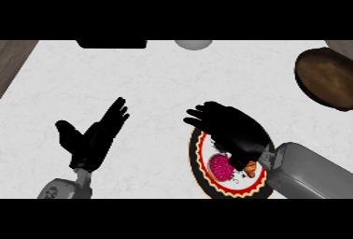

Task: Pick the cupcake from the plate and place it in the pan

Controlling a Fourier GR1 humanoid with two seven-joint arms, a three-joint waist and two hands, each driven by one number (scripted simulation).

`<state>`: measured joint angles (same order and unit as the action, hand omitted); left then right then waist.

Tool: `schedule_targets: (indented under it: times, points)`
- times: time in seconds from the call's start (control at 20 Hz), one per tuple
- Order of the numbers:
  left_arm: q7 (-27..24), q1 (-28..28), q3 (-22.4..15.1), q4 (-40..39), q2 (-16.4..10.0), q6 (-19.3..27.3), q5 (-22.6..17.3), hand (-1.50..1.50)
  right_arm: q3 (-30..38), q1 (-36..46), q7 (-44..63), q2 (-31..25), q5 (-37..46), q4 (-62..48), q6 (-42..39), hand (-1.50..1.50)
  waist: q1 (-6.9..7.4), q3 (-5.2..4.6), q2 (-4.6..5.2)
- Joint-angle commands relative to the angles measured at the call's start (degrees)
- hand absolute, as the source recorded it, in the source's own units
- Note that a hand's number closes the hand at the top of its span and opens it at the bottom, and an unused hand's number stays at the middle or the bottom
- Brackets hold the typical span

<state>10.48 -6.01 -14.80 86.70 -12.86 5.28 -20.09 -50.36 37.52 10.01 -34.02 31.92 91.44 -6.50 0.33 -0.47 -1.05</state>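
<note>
Under right robot hand, maybe touching: cupcake

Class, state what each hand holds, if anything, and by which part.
Nothing held: left hand open, right hand spread above the plate, fingers not round the cupcake.

White, faintly veined counter fills view. Round plate, red-and-black scalloped rim, lies at lower right. Dark brown round pan at far right edge, well apart from plate. Black object and pale round object along far edge, both cut off.
</note>
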Motion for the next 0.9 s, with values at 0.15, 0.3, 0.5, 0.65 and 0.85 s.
schedule_targets:
  times: [0.15, 0.3, 0.5, 0.65, 0.85]
  points:
    - [-1.5, 1.3, 0.1, -0.1, 0.1, -1.0, -0.1, 0.0, -11.5, 6.9, 23.1, 5.7, 8.6, 1.7, -22.5, -1.5, 0.07, 0.02, 0.05]
    - [0.0, 0.6, 1.4, 0.1, -1.4, -1.5, -0.8, 0.0, -16.0, 5.5, 31.6, 11.0, 7.6, 0.3, -32.8, -1.5, -0.2, 0.04, 0.12]
    - [-0.9, -0.2, 1.3, -0.8, -0.5, -1.3, -0.1, 0.0, -16.0, 3.5, 44.1, 19.3, 4.5, 1.1, -45.0, -1.5, -1.29, 0.25, 0.39]
    - [1.6, 0.0, 1.8, 2.3, -1.0, -1.4, -1.3, 0.0, -14.5, 0.9, 51.3, 24.9, 3.9, -1.5, -49.5, -1.5, -0.8, 0.35, 0.49]
    - [-2.5, 2.0, -0.5, -0.2, 1.8, -0.3, 1.9, 0.0, -15.4, -5.9, 56.9, 30.0, 7.0, -1.7, -48.5, -1.5, -1.16, 0.38, 0.68]
